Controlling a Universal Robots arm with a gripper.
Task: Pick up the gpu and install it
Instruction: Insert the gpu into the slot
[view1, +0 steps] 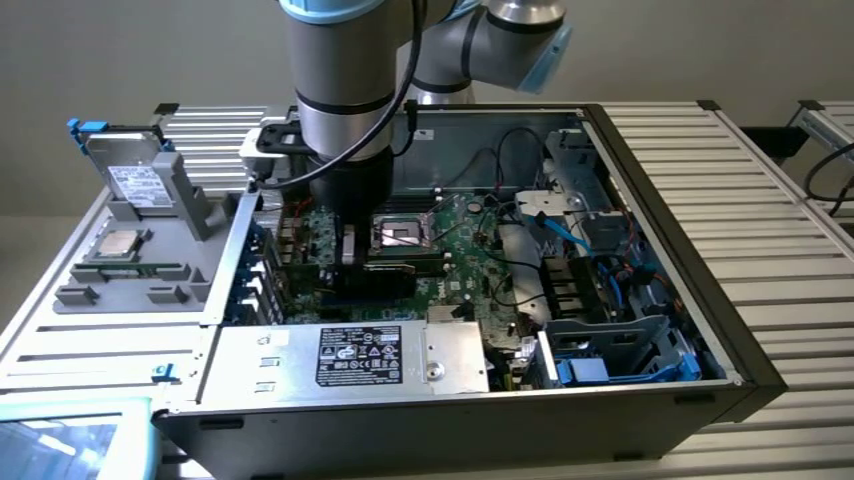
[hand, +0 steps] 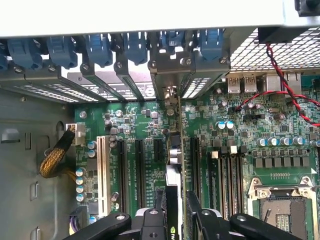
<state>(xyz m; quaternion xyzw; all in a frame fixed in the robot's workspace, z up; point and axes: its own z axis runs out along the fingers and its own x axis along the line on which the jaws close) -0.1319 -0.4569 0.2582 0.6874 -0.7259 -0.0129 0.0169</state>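
Standing on edge over the motherboard (hand: 145, 125), the graphics card (hand: 173, 150) is seen edge-on, lined up with one of the long black slots in the board's middle rows. Whether its lower edge sits in that slot cannot be told. The gripper (hand: 175, 205) has its two fingers (hand: 156, 222) pressed on the card's opposite faces, closed partway to the card's thickness.

The card's metal end reaches the motherboard's rear edge, where a row of blue clips (hand: 97, 47) lines the wall. On the motherboard, a white slot (hand: 102, 170) lies to one side of the card and the processor socket (hand: 280, 205) to the other. Red and black wires (hand: 280, 92) cross above the motherboard near the socket.

In the exterior view the arm (view1: 340, 80) stands straight over the motherboard inside the open case (view1: 667, 150). A silver power box (view1: 358, 357) lies along the motherboard's near edge. A grey rack (view1: 187, 210) holding a drive (view1: 134, 185) sits beyond the motherboard toward the exterior view's left.
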